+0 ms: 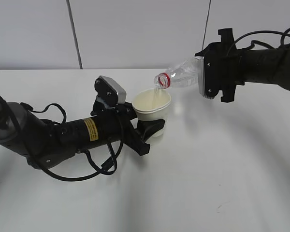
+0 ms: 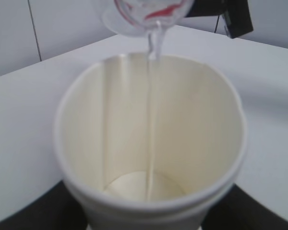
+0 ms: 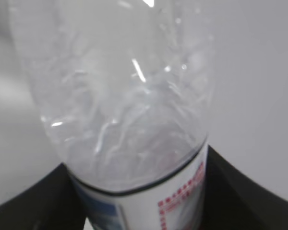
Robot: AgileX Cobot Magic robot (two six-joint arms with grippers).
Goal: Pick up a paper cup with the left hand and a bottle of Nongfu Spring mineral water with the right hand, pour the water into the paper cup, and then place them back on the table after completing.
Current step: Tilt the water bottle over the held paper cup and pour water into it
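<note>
Paper cup [image 1: 152,107] between left jaws: matt cream paper, smooth inner wall, rolled white rim. Bottle [image 1: 180,77] between right jaws: thin clear plastic, glossy, crinkled; printed white label, red neck ring. Counter [image 1: 222,169]: plain white, smooth, faint sheen. Jaws: matt black plastic.

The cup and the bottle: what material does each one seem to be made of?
The cup looks like paper: matte cream inside, with a rolled white rim and a straight side seam. The bottle looks like thin clear plastic: glossy, creased and crumpled, with a red ring at its neck and a printed label.
</note>
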